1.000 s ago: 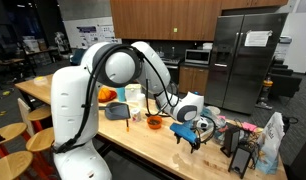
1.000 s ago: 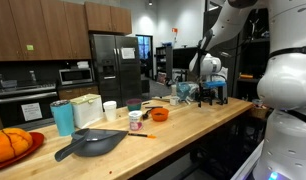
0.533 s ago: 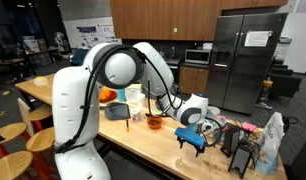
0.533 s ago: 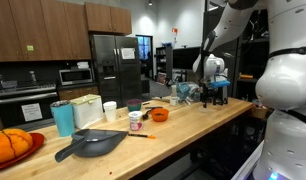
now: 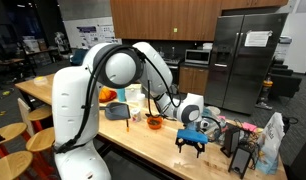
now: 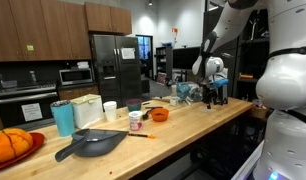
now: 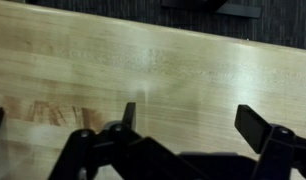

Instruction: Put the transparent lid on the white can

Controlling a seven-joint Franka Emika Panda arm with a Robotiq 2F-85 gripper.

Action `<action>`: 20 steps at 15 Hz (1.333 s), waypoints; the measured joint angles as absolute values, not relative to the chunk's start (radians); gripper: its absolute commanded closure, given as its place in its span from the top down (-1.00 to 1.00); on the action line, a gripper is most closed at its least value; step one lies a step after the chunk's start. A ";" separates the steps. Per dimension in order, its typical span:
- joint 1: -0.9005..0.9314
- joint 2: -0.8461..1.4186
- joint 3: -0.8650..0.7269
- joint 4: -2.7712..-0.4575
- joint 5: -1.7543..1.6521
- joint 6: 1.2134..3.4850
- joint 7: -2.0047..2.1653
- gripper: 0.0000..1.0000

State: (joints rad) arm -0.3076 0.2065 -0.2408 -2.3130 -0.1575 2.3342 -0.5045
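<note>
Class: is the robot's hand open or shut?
Open: wrist view shows the hand with fingers wide apart, bare tabletop between.

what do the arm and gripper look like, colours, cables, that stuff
The arm has glossy white rounded shells with dark joint seams. A black cable loops along it. The gripper is black, with angular black fingers and a blue piece just above it.

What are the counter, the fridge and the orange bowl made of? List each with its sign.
Counter: wood, pale, slight sheen; grain shows in the wrist view. Fridge: probably brushed stainless steel, grey with soft reflections. Orange bowl: perhaps plastic, even bright colour; too small to be sure.
</note>
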 measured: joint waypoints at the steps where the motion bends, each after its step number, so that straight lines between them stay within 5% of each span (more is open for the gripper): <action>1: -0.306 0.206 -0.241 -2.313 -0.158 2.333 -0.506 1.00; 16: -0.364 0.385 -0.191 -2.194 0.016 2.502 -0.563 1.00; 17: -0.377 0.403 -0.180 -2.174 0.031 2.513 -0.578 0.50; 20: -0.414 0.434 -0.152 -2.122 0.050 2.518 -0.616 0.24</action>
